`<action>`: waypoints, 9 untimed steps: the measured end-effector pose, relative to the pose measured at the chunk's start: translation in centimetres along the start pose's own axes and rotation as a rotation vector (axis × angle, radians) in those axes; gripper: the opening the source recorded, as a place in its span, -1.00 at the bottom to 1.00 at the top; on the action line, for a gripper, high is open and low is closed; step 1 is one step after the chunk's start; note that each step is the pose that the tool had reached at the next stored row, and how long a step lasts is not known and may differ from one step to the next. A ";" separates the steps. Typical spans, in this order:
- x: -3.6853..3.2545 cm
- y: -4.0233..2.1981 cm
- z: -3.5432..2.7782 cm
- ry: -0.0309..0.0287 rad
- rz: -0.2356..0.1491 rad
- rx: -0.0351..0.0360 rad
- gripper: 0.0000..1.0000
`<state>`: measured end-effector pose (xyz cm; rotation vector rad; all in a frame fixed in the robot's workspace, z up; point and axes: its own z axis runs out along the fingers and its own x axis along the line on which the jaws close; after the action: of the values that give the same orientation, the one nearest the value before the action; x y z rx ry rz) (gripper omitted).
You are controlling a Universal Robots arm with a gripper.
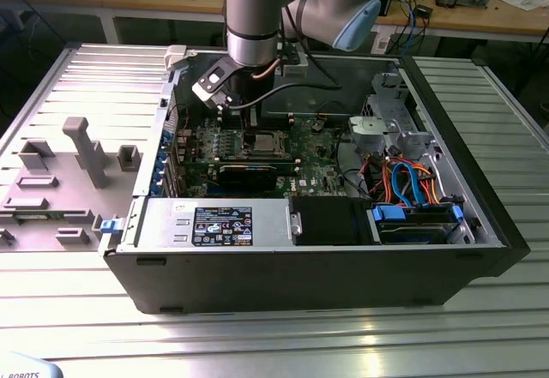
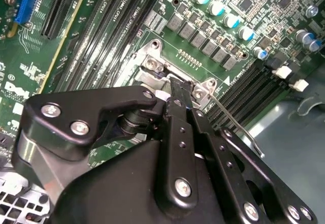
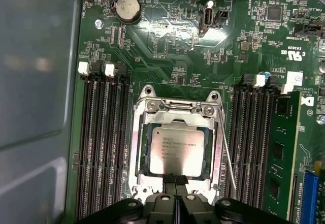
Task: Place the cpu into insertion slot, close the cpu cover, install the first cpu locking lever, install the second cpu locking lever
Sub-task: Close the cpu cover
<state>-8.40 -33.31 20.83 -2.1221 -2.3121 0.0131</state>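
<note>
The gripper is down inside the open computer case, held low over the green motherboard. Its two black fingers are pressed together tip to tip, and nothing can be seen between them. In the second wrist view the joined tips meet the silvery metal at the near edge of the socket.

Just beyond the fingertips the cpu lies flat in the insertion slot, with its grey metal top facing up. The cpu cover is folded down around it, and the chip shows through the cover's central window. In the exterior view the chip sits just to the right of the gripper.

Beside the gripper, along one flank of the socket, a thin wire locking lever runs at a slant away from the cover's edge. In the second wrist view its hooked end hangs free. Whether a second lever is latched cannot be told.

Rows of long black memory slots lie on both sides of the socket.
</note>
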 end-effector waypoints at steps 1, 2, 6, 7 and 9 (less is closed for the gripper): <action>0.00 0.00 0.10 0.0000 0.000 -0.0001 -0.79; 0.00 -0.01 0.17 0.0000 0.000 0.0000 -0.79; 0.00 -0.02 0.19 0.0006 0.000 0.0000 -0.79; 0.00 -0.02 0.10 0.0006 0.000 -0.0001 -0.79; 0.00 -0.02 -0.11 0.0006 -0.001 -0.0001 -0.79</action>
<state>-8.42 -33.31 20.94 -2.1209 -2.3127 0.0124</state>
